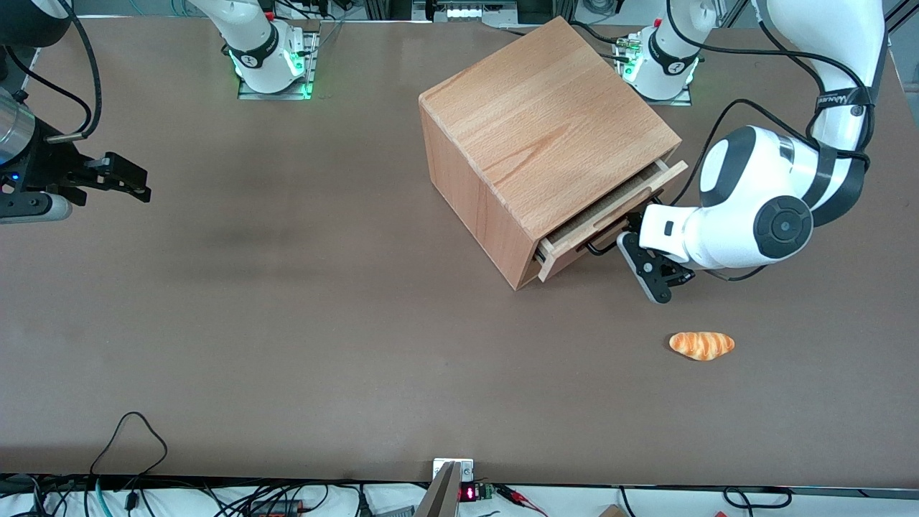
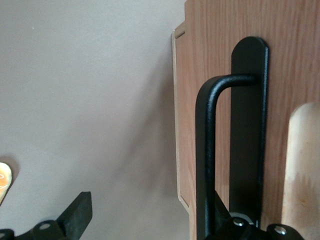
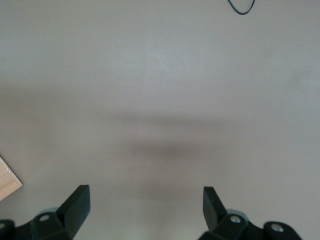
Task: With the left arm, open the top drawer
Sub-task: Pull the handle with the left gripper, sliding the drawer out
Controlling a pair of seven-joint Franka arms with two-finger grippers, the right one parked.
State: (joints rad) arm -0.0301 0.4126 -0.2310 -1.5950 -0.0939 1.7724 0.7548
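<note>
The wooden cabinet [image 1: 546, 136] stands on the table toward the working arm's end. Its top drawer [image 1: 610, 215] sticks a little way out of the cabinet's front. In front of it is my left arm [image 1: 754, 215], with the gripper [image 1: 627, 243] right at the black bar handle [image 1: 597, 248]. In the left wrist view the handle [image 2: 206, 150] runs along the wood front [image 2: 220, 45]. The gripper [image 2: 150, 212] is open: one finger [image 2: 77, 212] hangs free over the table, and the other finger [image 2: 222, 212] sits tucked against the handle bar, mostly hidden by it.
A small orange bread roll [image 1: 702, 345] lies on the table nearer the front camera than the gripper; its edge shows as the roll [image 2: 4, 181] in the left wrist view. A black cable loop [image 1: 129, 438] lies at the table's front edge toward the parked arm's end.
</note>
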